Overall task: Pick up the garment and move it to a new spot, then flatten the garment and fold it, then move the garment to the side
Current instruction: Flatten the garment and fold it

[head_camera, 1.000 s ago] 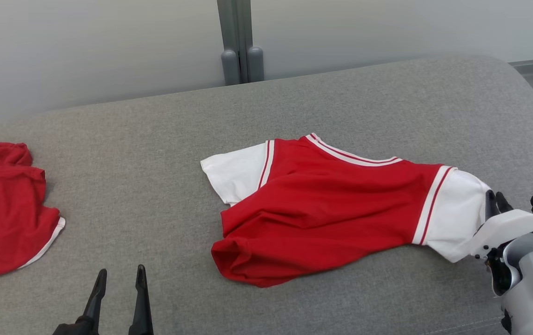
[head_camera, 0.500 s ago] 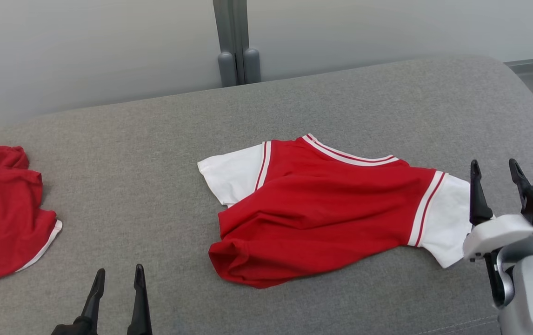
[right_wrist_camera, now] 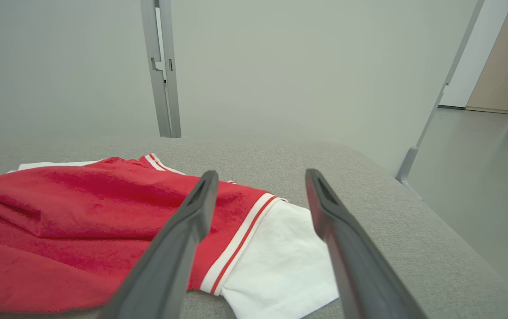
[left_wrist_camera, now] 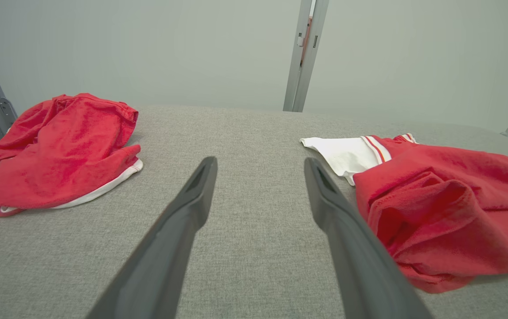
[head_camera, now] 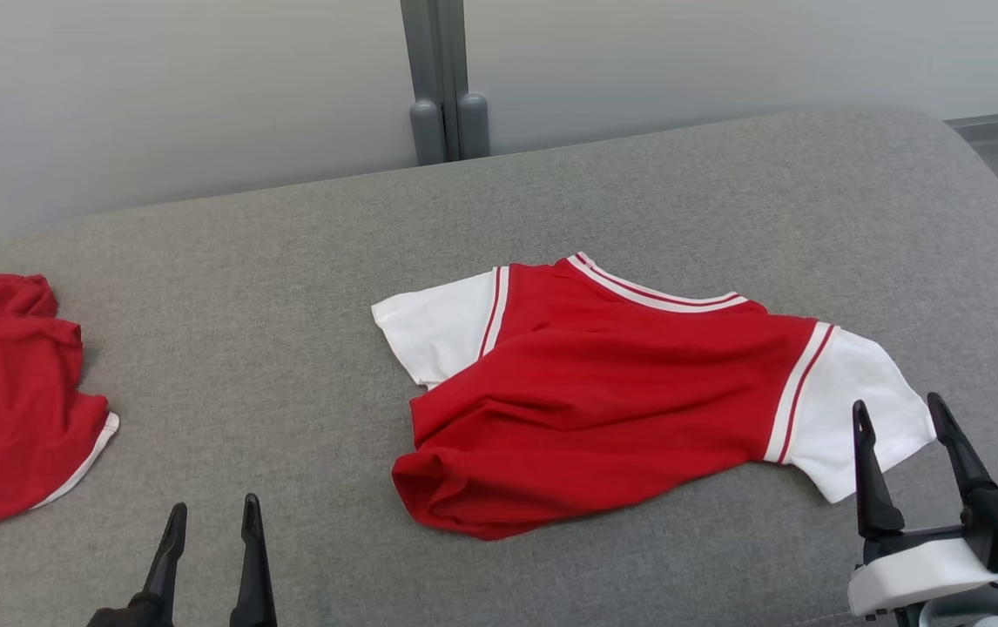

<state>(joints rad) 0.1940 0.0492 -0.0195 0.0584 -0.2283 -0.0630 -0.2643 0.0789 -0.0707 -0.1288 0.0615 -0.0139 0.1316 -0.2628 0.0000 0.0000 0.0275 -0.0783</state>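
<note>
Garment (head_camera: 603, 401) handling turns on the right gripper (head_camera: 895, 407). Its jaws are apart and empty and its fingers aim at twelve o'clock in the head view, with the tips just at the white right sleeve (head_camera: 882, 374). From there the red body spreads toward ten o'clock across the grey cushion (head_camera: 290, 261), its sleeve-to-sleeve axis running ten to four. The left gripper (head_camera: 212, 507), likewise spread and empty, has the bunched hem (head_camera: 438, 488) at two o'clock, farther off, so the right arm looks nearer.

My grey fabric tabletop (head_camera: 290, 287) carries a red shirt (head_camera: 603, 392) with white sleeves spread right of middle, and a crumpled red cloth (head_camera: 11, 392) far to my left.
</note>
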